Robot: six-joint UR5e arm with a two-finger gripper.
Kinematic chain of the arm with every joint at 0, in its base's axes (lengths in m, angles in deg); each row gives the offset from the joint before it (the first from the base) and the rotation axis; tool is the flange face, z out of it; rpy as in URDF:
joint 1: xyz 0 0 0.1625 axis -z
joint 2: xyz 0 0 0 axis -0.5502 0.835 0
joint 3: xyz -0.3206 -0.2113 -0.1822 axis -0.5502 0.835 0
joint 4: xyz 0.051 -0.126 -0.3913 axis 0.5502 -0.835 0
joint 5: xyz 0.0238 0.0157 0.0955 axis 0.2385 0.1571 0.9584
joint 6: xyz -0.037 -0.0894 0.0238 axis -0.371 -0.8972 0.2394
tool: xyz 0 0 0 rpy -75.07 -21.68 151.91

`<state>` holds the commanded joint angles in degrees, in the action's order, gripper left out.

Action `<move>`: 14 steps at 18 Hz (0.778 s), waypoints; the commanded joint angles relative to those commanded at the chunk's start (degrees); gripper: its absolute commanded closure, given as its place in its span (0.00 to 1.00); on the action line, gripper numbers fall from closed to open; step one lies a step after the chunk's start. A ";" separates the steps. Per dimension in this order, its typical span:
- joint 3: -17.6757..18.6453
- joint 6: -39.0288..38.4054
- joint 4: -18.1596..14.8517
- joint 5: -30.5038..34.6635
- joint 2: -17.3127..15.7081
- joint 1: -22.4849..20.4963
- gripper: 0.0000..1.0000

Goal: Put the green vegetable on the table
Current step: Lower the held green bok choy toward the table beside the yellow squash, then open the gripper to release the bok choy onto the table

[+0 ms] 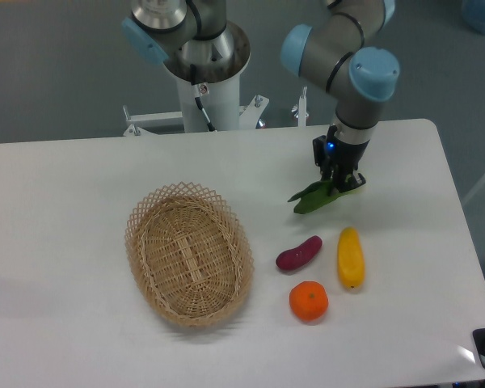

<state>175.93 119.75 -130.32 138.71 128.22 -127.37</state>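
Behind white table [81, 218], grey floor [56, 73].

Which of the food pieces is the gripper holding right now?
The green vegetable, pinched in the gripper; the purple piece, yellow fruit and orange lie free.

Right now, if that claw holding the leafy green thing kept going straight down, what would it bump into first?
Probably the bare white table: the gripper, shut on the green leafy vegetable, points down at it. Height above the table is unclear.

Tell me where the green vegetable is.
The green vegetable hangs in the tool, right of the basket and above the purple piece.
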 joint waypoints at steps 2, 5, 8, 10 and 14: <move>0.44 0.00 0.00 0.00 0.18 0.09 0.66; 0.18 -0.26 0.17 -0.09 0.18 0.09 0.45; -0.44 0.00 0.18 -0.09 0.27 0.00 0.04; -0.44 -0.17 0.09 -0.09 0.09 -0.09 0.00; -0.79 -0.18 0.18 -0.09 -0.70 -0.26 0.00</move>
<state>175.14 119.57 -130.14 138.62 127.52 -127.63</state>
